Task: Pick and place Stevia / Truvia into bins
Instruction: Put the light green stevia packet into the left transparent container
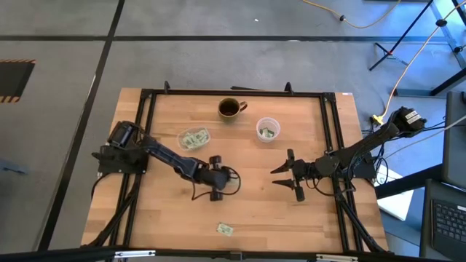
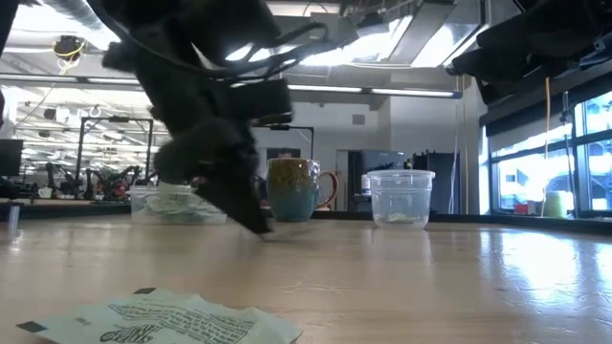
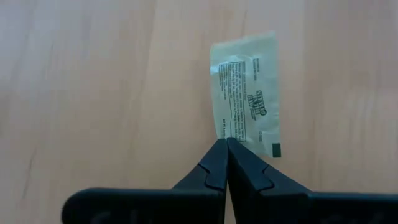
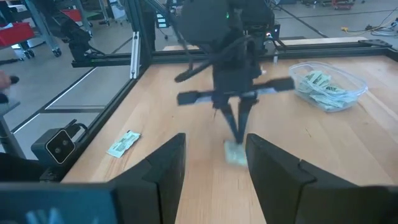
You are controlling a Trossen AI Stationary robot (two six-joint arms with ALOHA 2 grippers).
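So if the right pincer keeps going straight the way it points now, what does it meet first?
Probably the left pincer, shut beside a pale sachet at the tabletop, directly ahead of the open right pincer. Bare wood lies between them; depth is hard to judge.

Nearest sachet (image 2: 158, 320) cut off by low view's edge, tub (image 2: 172, 204) half hidden behind arm

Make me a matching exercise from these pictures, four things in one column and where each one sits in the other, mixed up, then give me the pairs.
Things:
1. dark ceramic mug with a handle
2. small round clear plastic cup
3. shallow clear plastic tub
4. lone pale green paper sachet

Places:
A. near the table's front edge
B. between the left arm and the mug, sachets inside
C. at the table's far edge, middle
D. right of the mug, a sachet inside

Pairs: 1-C, 2-D, 3-B, 4-A
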